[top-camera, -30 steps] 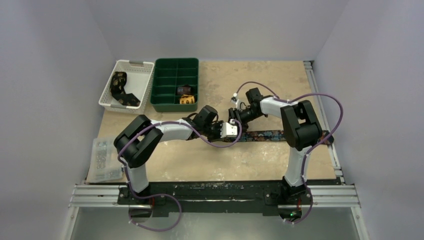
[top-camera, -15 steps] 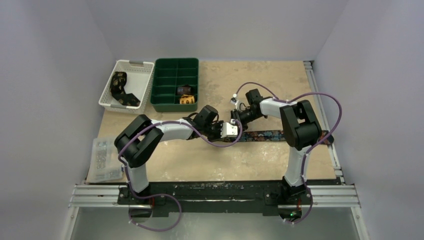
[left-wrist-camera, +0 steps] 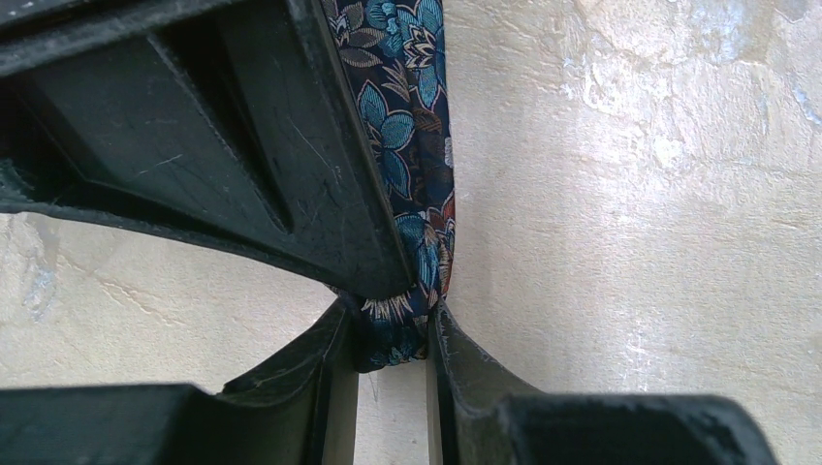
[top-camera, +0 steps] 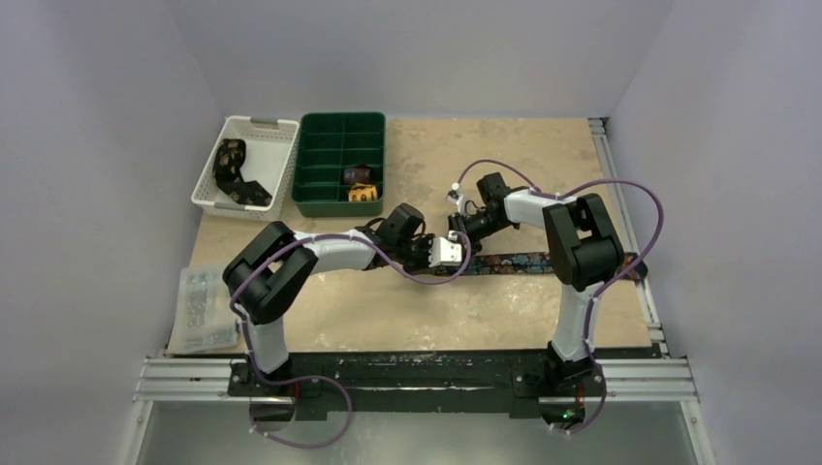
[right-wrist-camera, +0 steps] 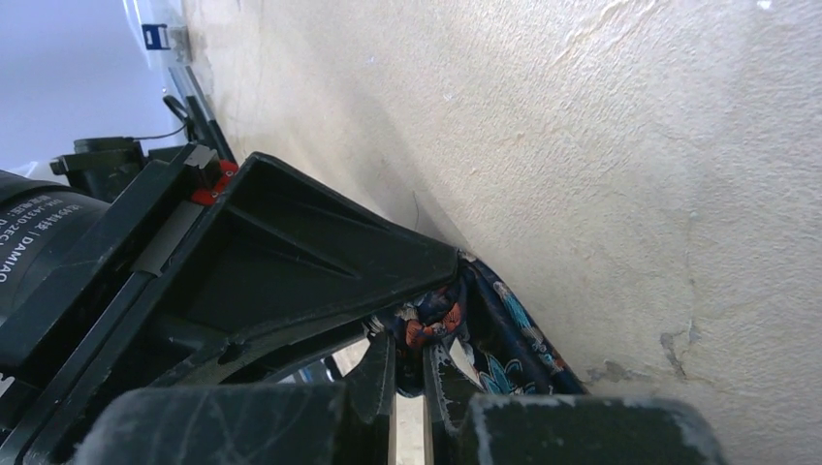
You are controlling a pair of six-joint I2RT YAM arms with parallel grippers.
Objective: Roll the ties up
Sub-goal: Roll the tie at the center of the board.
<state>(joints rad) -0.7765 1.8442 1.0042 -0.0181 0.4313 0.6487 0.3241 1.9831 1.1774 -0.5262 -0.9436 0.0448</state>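
A dark navy tie (top-camera: 543,262) with a multicoloured floral print lies flat across the table towards the right edge. Its left end is bunched between both grippers at mid-table. My left gripper (top-camera: 443,254) is shut on the tie's folded tip, seen in the left wrist view as the tie (left-wrist-camera: 407,145) pinched at the left gripper (left-wrist-camera: 388,339). My right gripper (top-camera: 454,232) is shut on the same bunch from the far side; in the right wrist view the tie (right-wrist-camera: 509,339) is squeezed in the right gripper (right-wrist-camera: 409,354). The two grippers' fingers touch.
A white basket (top-camera: 262,122) at the back left holds a black-and-gold tie (top-camera: 233,170). Beside it, a green compartment tray (top-camera: 302,165) holds a rolled brown tie (top-camera: 357,174) and a yellow one (top-camera: 363,195). A clear box (top-camera: 204,310) sits at the table's left edge.
My right gripper has shut on the tie's bunched end and drawn slightly towards the far side. The left gripper has kept its grip in place.
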